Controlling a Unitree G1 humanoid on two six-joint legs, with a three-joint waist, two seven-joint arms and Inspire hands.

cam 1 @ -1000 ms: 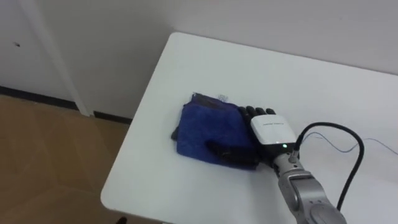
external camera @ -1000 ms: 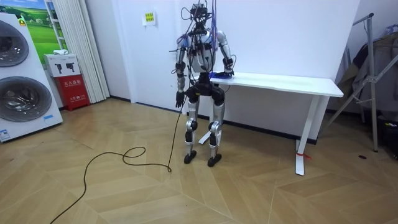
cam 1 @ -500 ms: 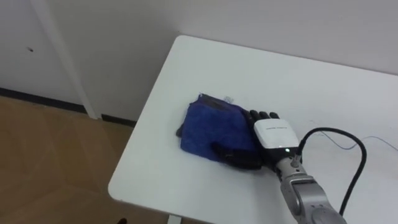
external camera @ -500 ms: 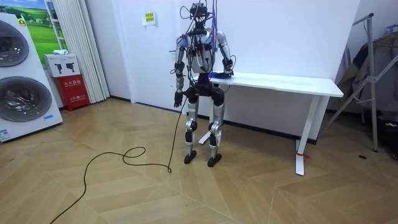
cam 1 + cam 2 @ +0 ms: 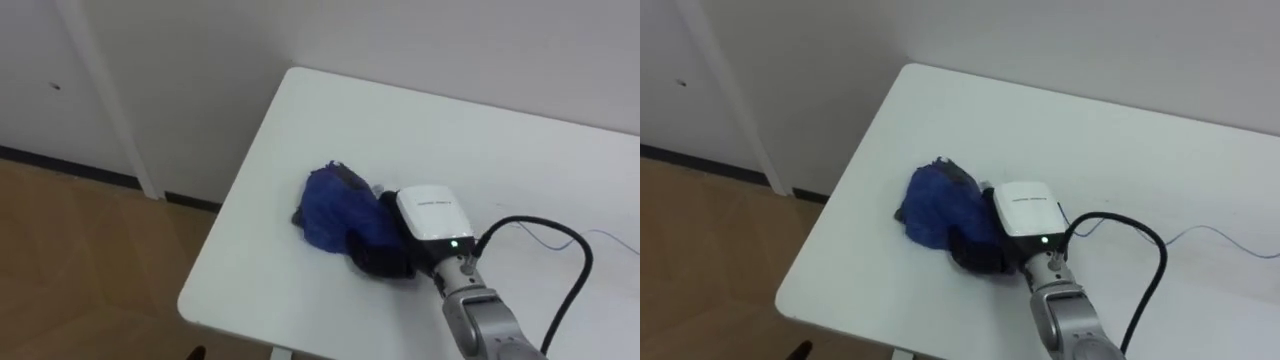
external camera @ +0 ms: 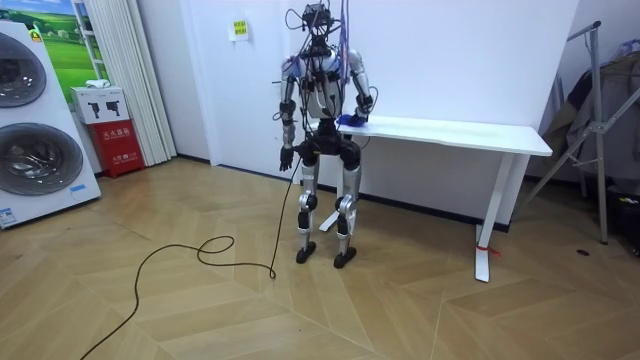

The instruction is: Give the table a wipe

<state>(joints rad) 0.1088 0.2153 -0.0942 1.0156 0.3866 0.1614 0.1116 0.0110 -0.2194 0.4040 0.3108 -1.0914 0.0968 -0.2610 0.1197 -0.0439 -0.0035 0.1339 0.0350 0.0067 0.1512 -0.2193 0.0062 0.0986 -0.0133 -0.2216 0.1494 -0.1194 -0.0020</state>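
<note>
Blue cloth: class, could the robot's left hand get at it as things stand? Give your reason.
Probably not without moving: the left hand hangs at the robot's side, off the table, while the blue cloth lies bunched on it, gripped by the right hand.

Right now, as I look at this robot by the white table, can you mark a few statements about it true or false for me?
The right hand grips a blue cloth on the table. True.
The cloth lies at the table's middle. False: it is near the table's left end.
The left hand presses on the table too. False: it hangs beside the robot's hip.
The cloth is bunched up. True.
The robot is kneeling. False: it stands upright at the table's end.
</note>
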